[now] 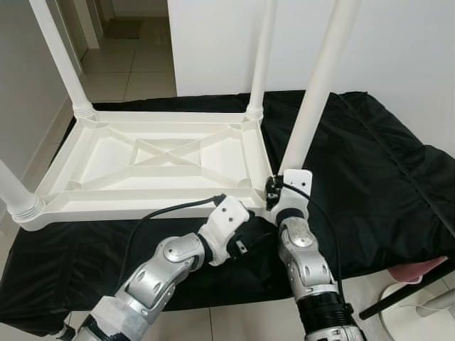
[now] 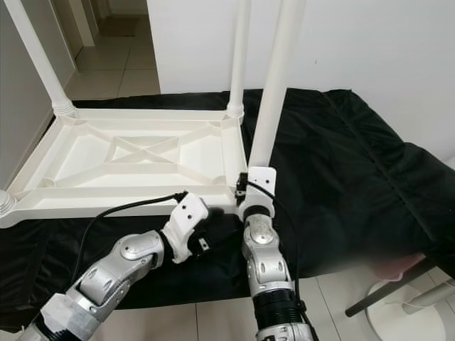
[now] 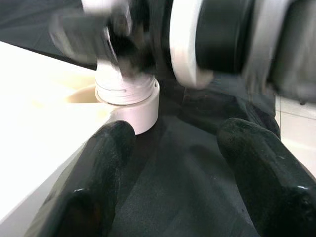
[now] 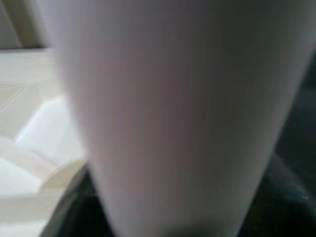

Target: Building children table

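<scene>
Seating the near-right table leg squarely calls for the right tool, clamped around it, to hold it upright over the corner socket of the upturned tabletop while the left tool waits wide open beside it.

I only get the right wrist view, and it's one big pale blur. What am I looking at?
Observer: A white table leg, very close to the camera. The right hand is at its base, at the near right corner of an upside-down white table.
Operator: Are the other legs on?
Observer: Three more stand in their corners, for instance the far left leg.
Operator: And the other hand?
Observer: The left hand sits low beside that same corner. Its fingers are open over the black cloth and hold nothing.
</scene>
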{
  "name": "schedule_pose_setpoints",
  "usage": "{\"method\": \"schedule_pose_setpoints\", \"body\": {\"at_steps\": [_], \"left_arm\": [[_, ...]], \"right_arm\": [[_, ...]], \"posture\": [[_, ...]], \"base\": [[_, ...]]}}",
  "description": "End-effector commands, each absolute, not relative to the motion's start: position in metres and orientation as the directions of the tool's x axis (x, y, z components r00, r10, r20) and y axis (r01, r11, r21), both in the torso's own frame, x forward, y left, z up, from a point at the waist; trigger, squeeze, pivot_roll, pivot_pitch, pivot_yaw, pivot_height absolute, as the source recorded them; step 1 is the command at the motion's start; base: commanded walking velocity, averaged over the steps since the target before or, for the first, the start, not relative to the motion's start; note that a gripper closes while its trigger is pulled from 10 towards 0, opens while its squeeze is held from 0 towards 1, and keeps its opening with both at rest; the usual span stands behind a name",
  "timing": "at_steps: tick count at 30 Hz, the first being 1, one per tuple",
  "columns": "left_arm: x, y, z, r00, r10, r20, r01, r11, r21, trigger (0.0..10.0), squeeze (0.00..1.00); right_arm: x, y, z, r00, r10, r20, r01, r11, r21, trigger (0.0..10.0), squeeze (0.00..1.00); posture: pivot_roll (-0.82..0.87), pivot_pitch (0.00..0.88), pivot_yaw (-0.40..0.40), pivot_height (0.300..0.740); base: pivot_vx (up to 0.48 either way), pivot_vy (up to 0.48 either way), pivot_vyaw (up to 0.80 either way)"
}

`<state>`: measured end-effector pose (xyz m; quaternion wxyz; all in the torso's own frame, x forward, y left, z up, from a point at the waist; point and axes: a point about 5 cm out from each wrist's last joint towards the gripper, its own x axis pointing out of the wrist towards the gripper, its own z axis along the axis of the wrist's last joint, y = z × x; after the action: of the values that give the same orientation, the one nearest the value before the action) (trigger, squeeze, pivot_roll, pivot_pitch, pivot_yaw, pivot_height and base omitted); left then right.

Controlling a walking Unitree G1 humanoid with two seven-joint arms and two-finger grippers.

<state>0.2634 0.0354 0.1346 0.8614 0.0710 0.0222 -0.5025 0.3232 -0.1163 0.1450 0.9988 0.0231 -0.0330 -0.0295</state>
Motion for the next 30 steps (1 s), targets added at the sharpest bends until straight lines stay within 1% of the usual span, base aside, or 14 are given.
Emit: {"method": "schedule_pose_setpoints", "body": {"at_steps": [1, 4, 5, 6, 7, 12, 14, 16, 17, 20, 21, 23, 29, 30], "left_arm": [[0.261, 0.037, 0.133, 0.425, -0.896, -0.127, 0.905, 0.415, 0.096, 10.0, 0.0], [0.26, 0.037, 0.133, 0.427, -0.895, -0.125, 0.904, 0.418, 0.095, 10.0, 0.0], [0.26, 0.037, 0.133, 0.427, -0.895, -0.125, 0.904, 0.418, 0.094, 10.0, 0.0], [0.26, 0.037, 0.133, 0.427, -0.895, -0.125, 0.904, 0.418, 0.094, 10.0, 0.0], [0.259, 0.037, 0.133, 0.427, -0.896, -0.125, 0.904, 0.418, 0.094, 10.0, 0.0], [0.259, 0.036, 0.134, 0.431, -0.895, -0.117, 0.902, 0.423, 0.091, 10.0, 0.0], [0.259, 0.036, 0.134, 0.431, -0.895, -0.117, 0.902, 0.423, 0.091, 10.0, 0.0], [0.26, 0.037, 0.134, 0.433, -0.894, -0.114, 0.901, 0.425, 0.091, 10.0, 0.0], [0.26, 0.037, 0.134, 0.433, -0.894, -0.114, 0.901, 0.425, 0.091, 10.0, 0.0], [0.26, 0.038, 0.134, 0.433, -0.894, -0.113, 0.901, 0.425, 0.091, 10.0, 0.0], [0.259, 0.038, 0.134, 0.432, -0.895, -0.113, 0.901, 0.423, 0.091, 10.0, 0.0], [0.259, 0.038, 0.134, 0.432, -0.895, -0.113, 0.901, 0.423, 0.091, 10.0, 0.0], [0.259, 0.038, 0.133, 0.427, -0.897, -0.115, 0.904, 0.418, 0.091, 10.0, 0.0], [0.26, 0.039, 0.133, 0.428, -0.896, -0.115, 0.903, 0.419, 0.093, 10.0, 0.0]], "right_arm": [[0.324, -0.118, 0.151, 0.994, -0.059, 0.095, 0.053, 0.996, 0.066, 10.0, 1.0], [0.323, -0.117, 0.153, 0.992, -0.058, 0.109, 0.052, 0.997, 0.062, 10.0, 1.0], [0.322, -0.117, 0.153, 0.992, -0.051, 0.114, 0.045, 0.997, 0.062, 10.0, 0.88], [0.322, -0.117, 0.153, 0.992, -0.051, 0.114, 0.045, 0.997, 0.062, 10.0, 0.88], [0.32, -0.116, 0.154, 0.992, -0.035, 0.124, 0.027, 0.998, 0.065, 10.0, 0.0], [0.306, -0.121, 0.152, 0.987, 0.0, 0.159, -0.011, 0.998, 0.066, 10.0, 0.0], [0.306, -0.121, 0.152, 0.987, 0.0, 0.159, -0.011, 0.998, 0.066, 10.0, 0.0], [0.295, -0.124, 0.148, 0.985, 0.019, 0.17, -0.03, 0.998, 0.057, 10.0, 0.0], [0.295, -0.124, 0.148, 0.985, 0.019, 0.17, -0.03, 0.998, 0.057, 10.0, 0.0], [0.282, -0.128, 0.141, 0.984, 0.039, 0.175, -0.044, 0.999, 0.024, 10.0, 0.0], [0.274, -0.131, 0.137, 0.984, 0.048, 0.174, -0.051, 0.999, 0.01, 10.0, 0.0], [0.274, -0.131, 0.137, 0.984, 0.048, 0.174, -0.051, 0.999, 0.01, 10.0, 0.0], [0.257, -0.138, 0.127, 0.988, 0.073, 0.139, -0.075, 0.997, 0.011, 10.0, 0.0], [0.252, -0.138, 0.123, 0.988, 0.087, 0.125, -0.09, 0.996, 0.017, 8.5, 0.0]], "posture": [[-0.04, 0.003, -0.015, 0.74], [-0.04, 0.005, -0.016, 0.74], [-0.04, 0.005, -0.016, 0.74], [-0.04, 0.005, -0.016, 0.74], [-0.04, 0.006, -0.017, 0.74], [-0.05, 0.009, -0.015, 0.74], [-0.05, 0.009, -0.015, 0.74], [-0.05, 0.012, -0.011, 0.74], [-0.05, 0.012, -0.011, 0.74], [-0.06, 0.014, -0.005, 0.74], [-0.06, 0.015, -0.001, 0.74], [-0.06, 0.015, -0.001, 0.74], [-0.07, 0.017, 0.004, 0.74], [-0.07, 0.016, 0.005, 0.74]], "base": [[0.0, 0.0, 0.0], [0.0, 0.0, 0.0], [0.0, 0.0, 0.0], [0.0, 0.0, 0.0], [0.0, 0.0, 0.0], [0.0, 0.0, 0.0], [0.0, 0.0, 0.0], [0.0, 0.0, 0.0], [0.0, 0.0, 0.0], [0.0, 0.0, 0.0], [0.0, 0.0, 0.0], [0.0, 0.0, 0.0], [0.0, 0.0, 0.0], [0.0, 0.0, 0.0]]}}
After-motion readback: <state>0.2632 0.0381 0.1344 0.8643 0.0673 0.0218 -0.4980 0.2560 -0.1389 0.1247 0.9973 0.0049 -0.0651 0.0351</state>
